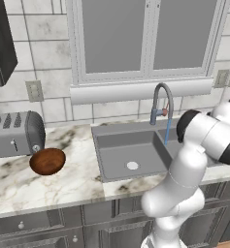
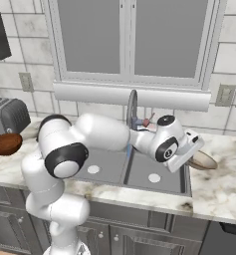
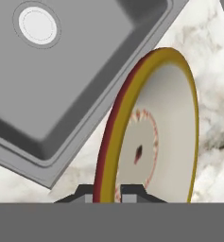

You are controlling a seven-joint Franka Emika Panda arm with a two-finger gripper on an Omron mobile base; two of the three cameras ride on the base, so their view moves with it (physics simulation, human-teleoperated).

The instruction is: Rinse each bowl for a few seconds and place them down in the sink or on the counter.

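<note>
My gripper [image 2: 193, 148] is shut on the rim of the pale beige bowl [image 2: 204, 160], holding it tilted on edge just over the counter [image 2: 224, 189] right of the sink [image 2: 139, 172]. In the hand view the bowl [image 3: 160, 142] stands edge-on between the fingertips [image 3: 130, 193], with the right basin and its drain [image 3: 37, 24] at the upper left. The reddish-brown bowl [image 1: 47, 161] sits upright on the counter [image 1: 77, 179] left of the sink [image 1: 121, 145], also at the left edge of the right base view [image 2: 6, 143].
A thin blue stream of water falls from the gooseneck faucet [image 1: 162, 104] into the sink. A silver toaster [image 1: 14, 133] stands right behind the brown bowl. A window sill [image 1: 140, 89] runs above the faucet, and wall outlets [image 2: 225, 94] sit at the right.
</note>
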